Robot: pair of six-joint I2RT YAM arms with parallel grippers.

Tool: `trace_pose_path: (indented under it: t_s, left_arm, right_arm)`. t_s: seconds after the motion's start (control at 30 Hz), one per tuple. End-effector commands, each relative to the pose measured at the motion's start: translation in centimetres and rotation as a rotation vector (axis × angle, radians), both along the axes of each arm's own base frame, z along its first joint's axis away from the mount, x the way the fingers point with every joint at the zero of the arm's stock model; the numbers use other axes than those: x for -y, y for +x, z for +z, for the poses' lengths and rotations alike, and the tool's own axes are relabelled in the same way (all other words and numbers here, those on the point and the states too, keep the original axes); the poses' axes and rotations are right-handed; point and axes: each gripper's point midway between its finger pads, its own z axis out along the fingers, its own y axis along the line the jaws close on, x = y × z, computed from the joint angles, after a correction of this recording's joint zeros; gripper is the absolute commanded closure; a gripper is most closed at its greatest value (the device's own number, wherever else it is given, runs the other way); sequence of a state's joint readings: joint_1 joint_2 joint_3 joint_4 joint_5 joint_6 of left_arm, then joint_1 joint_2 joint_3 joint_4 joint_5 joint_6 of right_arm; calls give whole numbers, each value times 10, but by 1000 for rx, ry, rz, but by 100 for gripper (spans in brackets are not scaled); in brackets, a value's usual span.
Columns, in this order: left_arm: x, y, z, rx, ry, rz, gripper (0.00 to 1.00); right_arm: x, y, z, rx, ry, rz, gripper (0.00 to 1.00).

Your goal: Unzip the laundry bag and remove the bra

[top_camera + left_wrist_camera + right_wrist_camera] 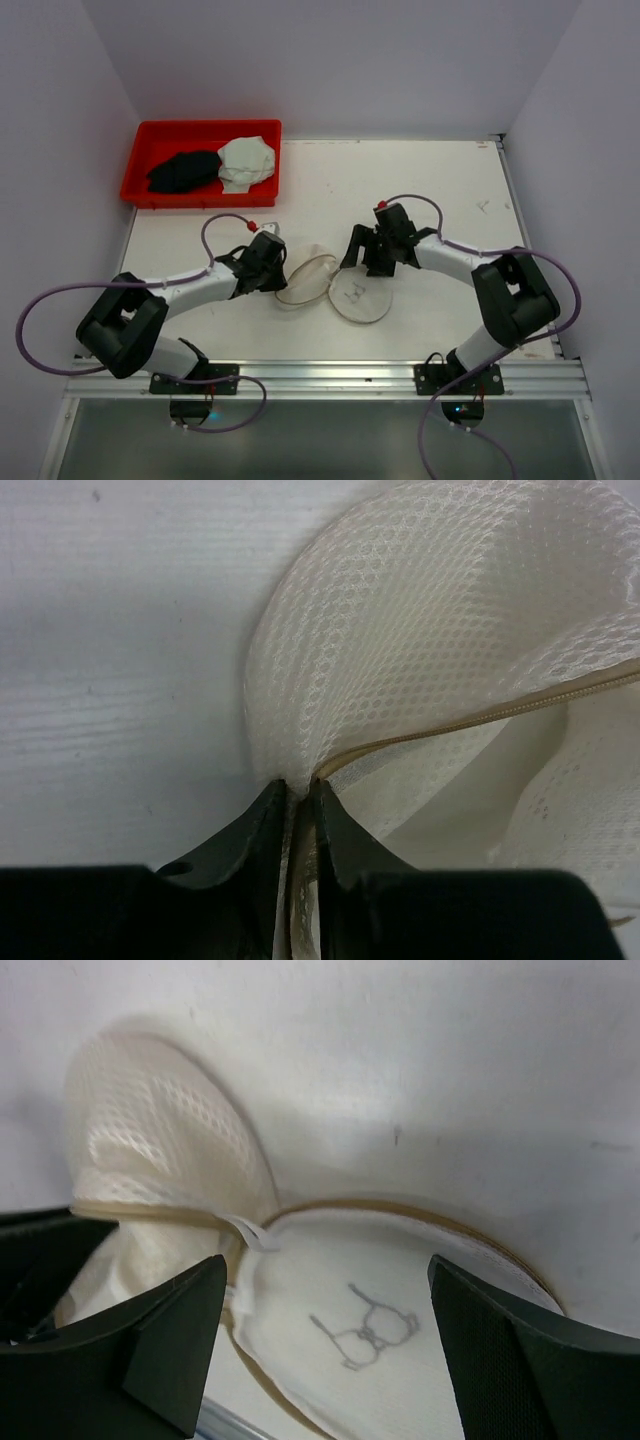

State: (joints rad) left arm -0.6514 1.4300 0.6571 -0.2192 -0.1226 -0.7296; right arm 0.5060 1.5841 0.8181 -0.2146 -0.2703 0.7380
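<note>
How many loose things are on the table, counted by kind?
Laundry bag: 1
Red tray: 1
Garments in the tray: 2 (black garment, white garment)
Total: 4
</note>
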Motion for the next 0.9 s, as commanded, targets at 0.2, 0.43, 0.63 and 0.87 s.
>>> trace_pose_path:
  t_s: [0.2, 0.43, 0.63, 0.87]
  left_arm:
    - [-3, 12, 17, 62, -123, 256, 81]
    - [-12, 13, 14, 70, -91, 288, 84]
    - [-24, 9, 14, 80, -50, 314, 86]
    - [-27, 10, 17, 95, -39, 304, 88]
  right_arm:
    - [53, 39, 33, 181, -266, -143, 18]
    - [84, -12, -5, 36, -299, -248, 25]
    - [80, -27, -24, -28, -268, -242, 31]
    - [70, -30, -32, -57, -226, -214, 76]
